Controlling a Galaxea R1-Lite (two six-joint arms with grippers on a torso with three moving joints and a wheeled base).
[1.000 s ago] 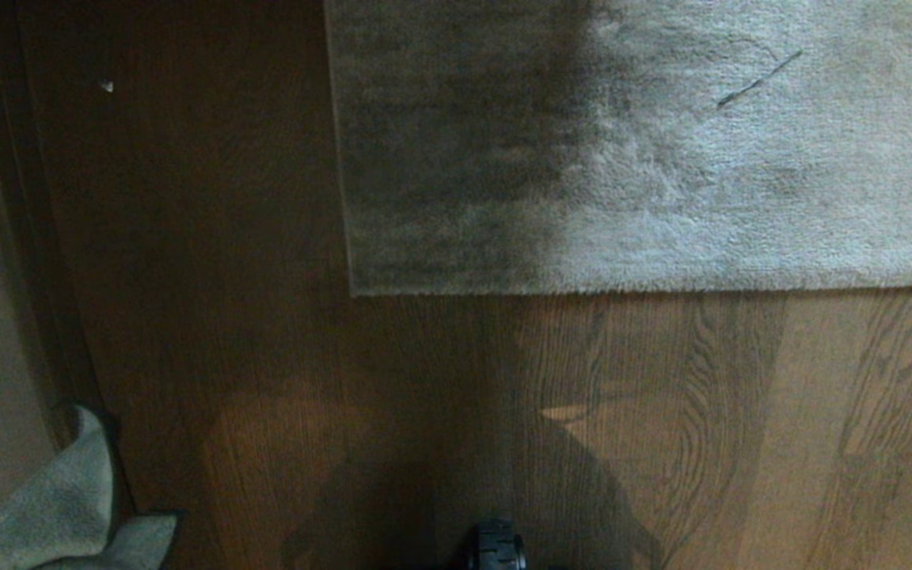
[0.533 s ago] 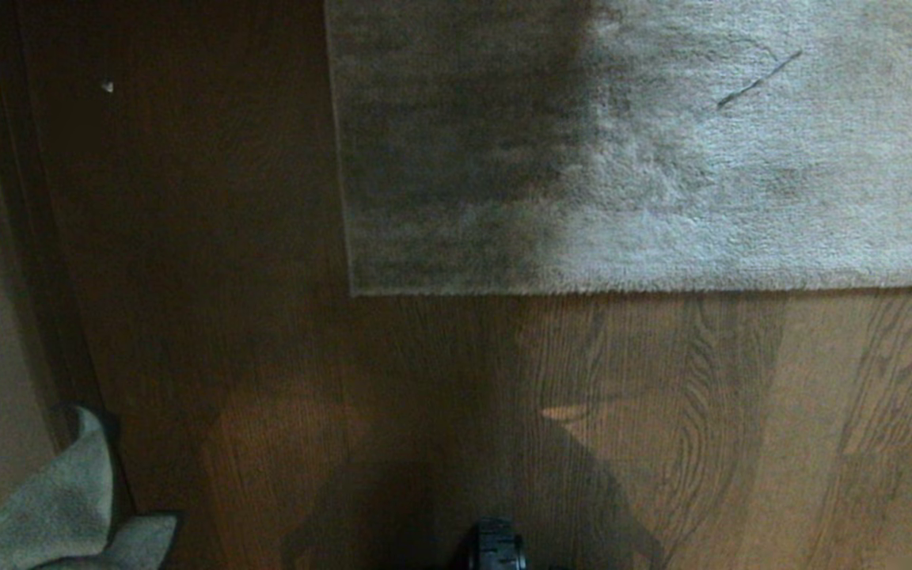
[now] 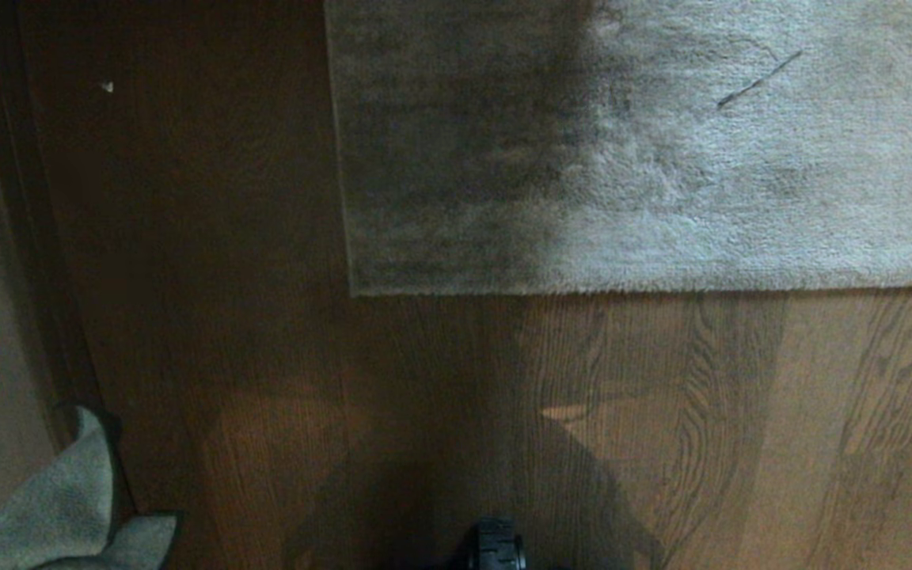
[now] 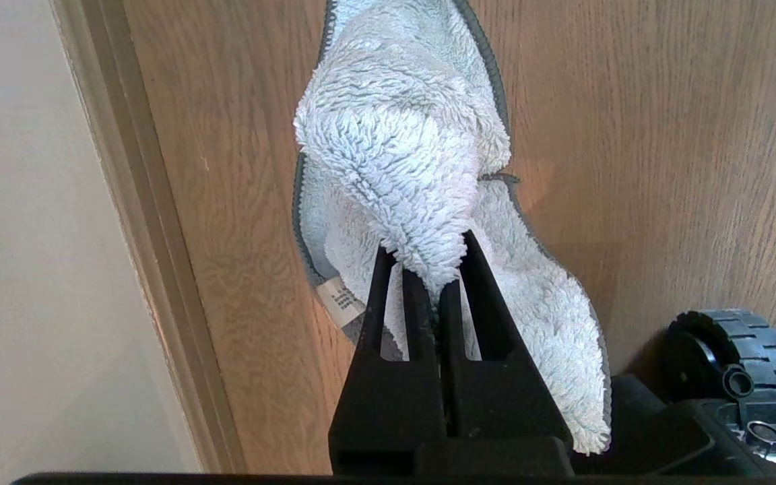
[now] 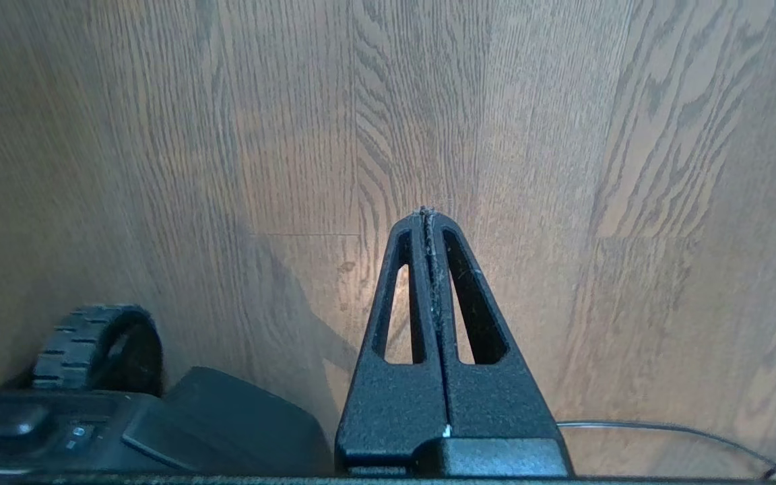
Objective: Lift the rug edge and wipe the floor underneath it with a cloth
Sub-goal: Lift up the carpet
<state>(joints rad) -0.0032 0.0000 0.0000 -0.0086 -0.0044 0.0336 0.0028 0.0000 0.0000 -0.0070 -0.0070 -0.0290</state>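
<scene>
While the rug edge (image 3: 646,291) lies flat on the floor (image 3: 662,427), the left hand (image 4: 431,269) hangs low by the wall, pinching the cloth (image 4: 401,155), which droops over the bare wood. The right hand (image 5: 426,214) is squeezed tight with nothing in it, above the floor.

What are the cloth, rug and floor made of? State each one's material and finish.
The fluffy pale grey-blue cloth, pinched in the left claw: probably microfibre, looped pile, stitched grey hem. The large grey-beige rug: short, soft pile showing brush marks, likely synthetic. The brown plank floor: wood or wood-look laminate, swirling grain, low sheen.
</scene>
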